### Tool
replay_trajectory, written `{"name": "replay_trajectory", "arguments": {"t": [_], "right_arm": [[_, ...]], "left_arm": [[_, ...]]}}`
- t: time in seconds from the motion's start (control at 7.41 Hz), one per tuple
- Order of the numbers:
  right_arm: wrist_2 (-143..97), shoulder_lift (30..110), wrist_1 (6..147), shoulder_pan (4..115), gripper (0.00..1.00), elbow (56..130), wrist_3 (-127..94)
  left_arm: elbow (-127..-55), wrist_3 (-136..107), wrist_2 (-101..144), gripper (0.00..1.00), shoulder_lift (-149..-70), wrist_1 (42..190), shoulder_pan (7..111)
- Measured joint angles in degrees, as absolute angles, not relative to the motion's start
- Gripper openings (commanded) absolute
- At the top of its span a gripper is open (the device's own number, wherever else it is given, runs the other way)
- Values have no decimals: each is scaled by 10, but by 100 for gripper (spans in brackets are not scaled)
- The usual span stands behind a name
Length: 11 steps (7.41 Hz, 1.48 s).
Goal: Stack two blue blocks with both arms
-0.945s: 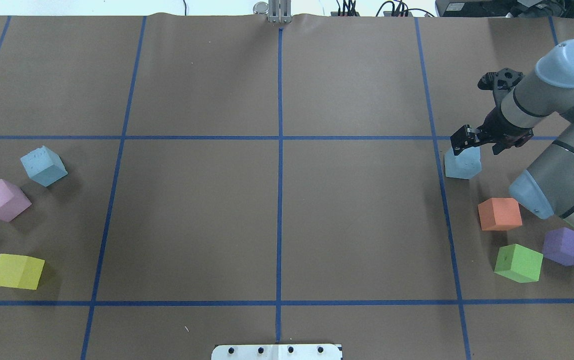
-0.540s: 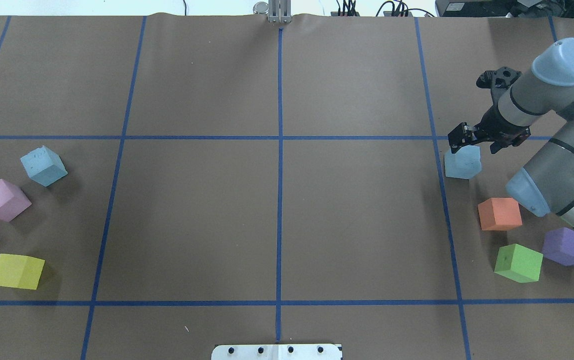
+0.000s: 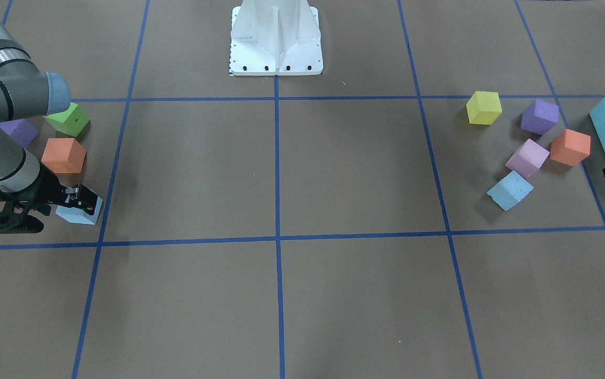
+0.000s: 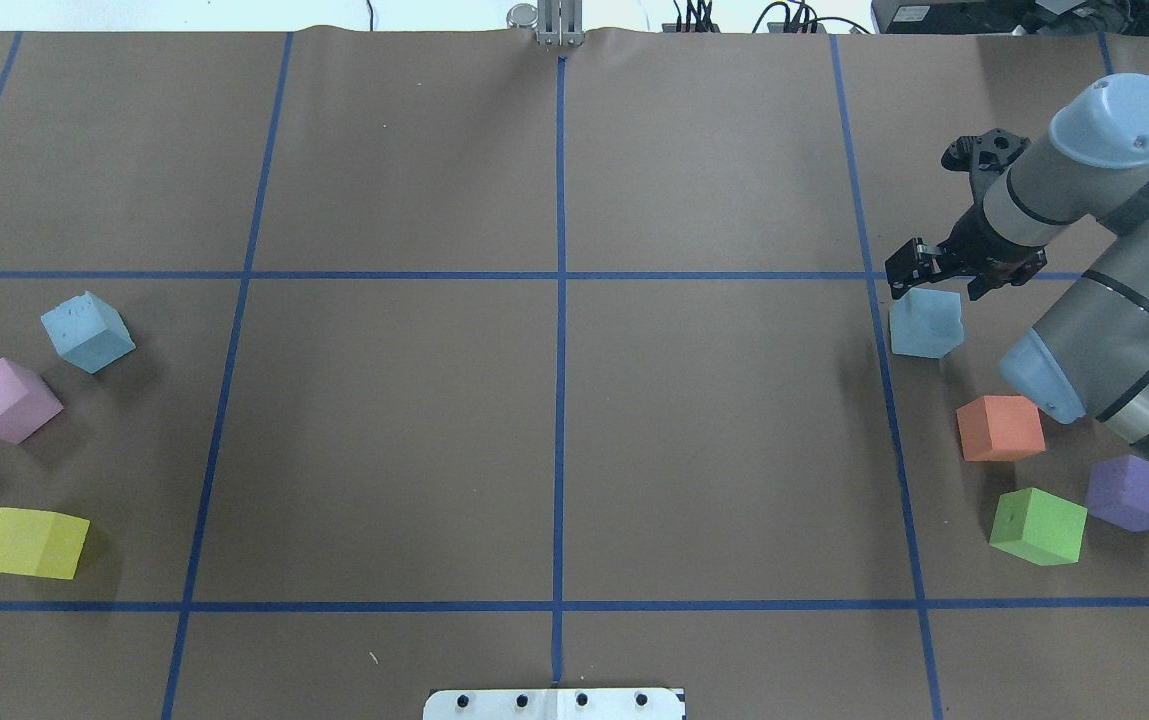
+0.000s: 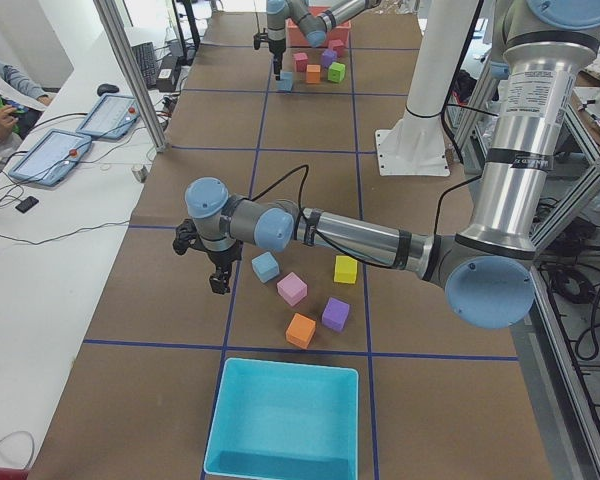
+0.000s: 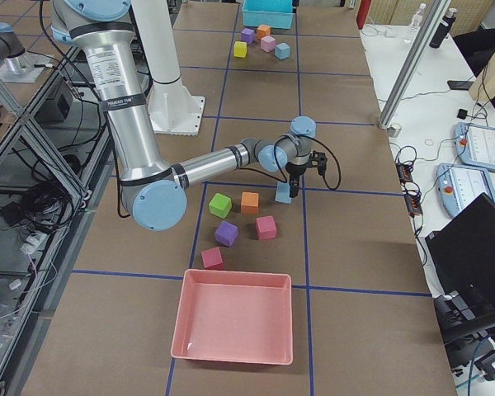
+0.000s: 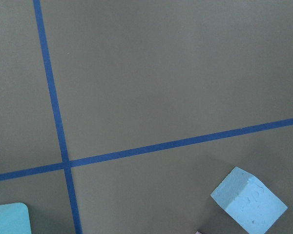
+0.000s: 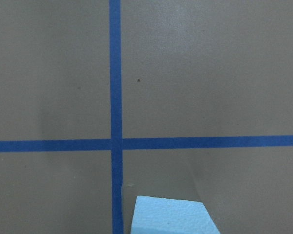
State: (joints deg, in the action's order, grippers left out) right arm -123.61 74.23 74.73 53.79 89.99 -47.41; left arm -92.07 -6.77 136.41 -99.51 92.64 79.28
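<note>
The right tool [image 4: 909,272] hangs right over the far top edge of the right blue block [image 4: 926,322], which sits flat on the surface just beside a blue tape line [image 4: 881,330]. Its fingers are spread wide, but from where I stand I can't tell whether they touch the foam. The left blue block [image 4: 87,331] lies well apart, over on the robot's left near a pink cube [image 4: 7,399]. The left tool [image 5: 218,282] is high up near it on the side away from the robot, and its jaws are spread wide too. Nothing is stacked yet, so I'd say the job now is a square hold on the right block. The tool should centre over the cube, straddle two opposite flat faces rather than corners, and squeeze gently, since foam gives. An orange cube [image 4: 1001,427] sits near on the robot's side, though apart from the block. The middle squares between the two clusters hold no cubes and look like the roomy place to build. On the left, the turquoise bin [image 5: 285,368] stands at the surface's end.
</note>
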Motion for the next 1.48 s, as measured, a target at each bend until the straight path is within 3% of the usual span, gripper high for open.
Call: {"name": "replay_trajectory", "arguments": {"t": [0.54,0.94,1.48], "right_arm": [[-1228,742,725,529,99,890,-501],[-1223,747,724,527,90,895,-507],[-1221,760,714,523,91,901,-509]], "left_arm": [[-921,-68,1364,100,-994,926,793],[-923,-70,1340,100,-990,929,774],[-925,-99,1329,100,-984,948,762]]}}
